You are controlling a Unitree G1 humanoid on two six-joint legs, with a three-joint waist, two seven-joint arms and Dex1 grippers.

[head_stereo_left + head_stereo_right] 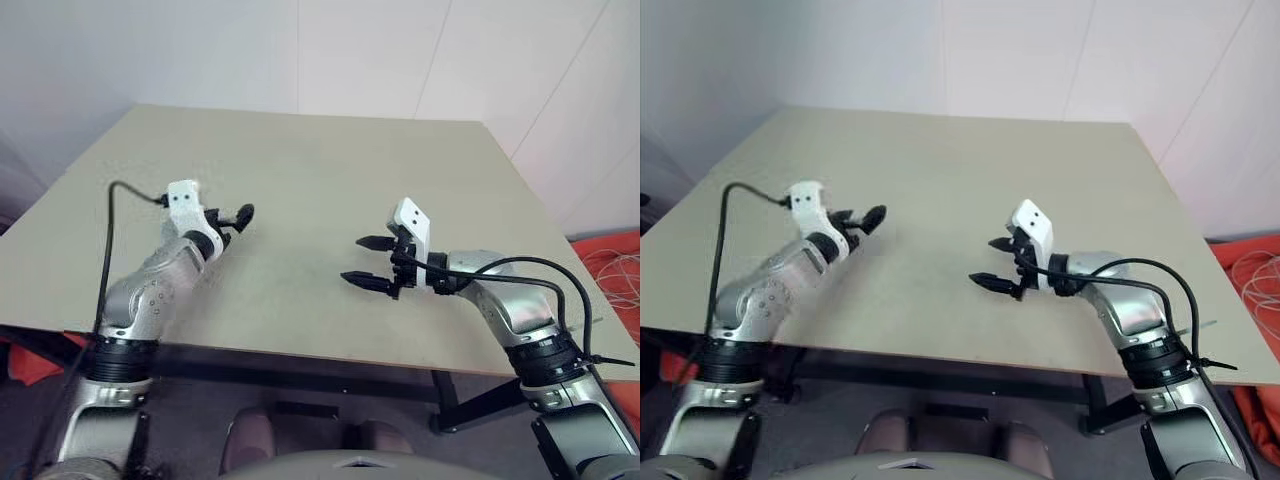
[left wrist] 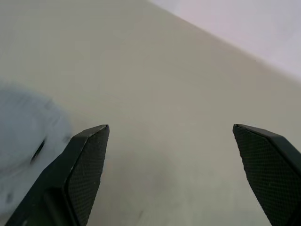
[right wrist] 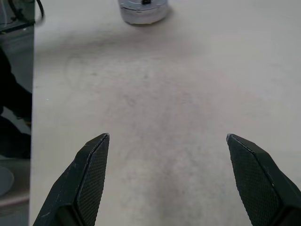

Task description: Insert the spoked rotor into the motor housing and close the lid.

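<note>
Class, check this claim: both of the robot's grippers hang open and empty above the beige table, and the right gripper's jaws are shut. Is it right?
Not quite. The right gripper is open, jaws wide apart, as the right wrist view shows. The left gripper is open and empty too, both above the beige table.

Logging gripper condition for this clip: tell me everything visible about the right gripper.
The right gripper has two black, tapered fingers with cross-hatched, textured inner pads, mounted below a white block on the silver arm, with a black cable running back along it. Its jaws stand wide open and hold nothing. It points toward the robot's left, slightly downward, just above the beige table, touching nothing.
</note>
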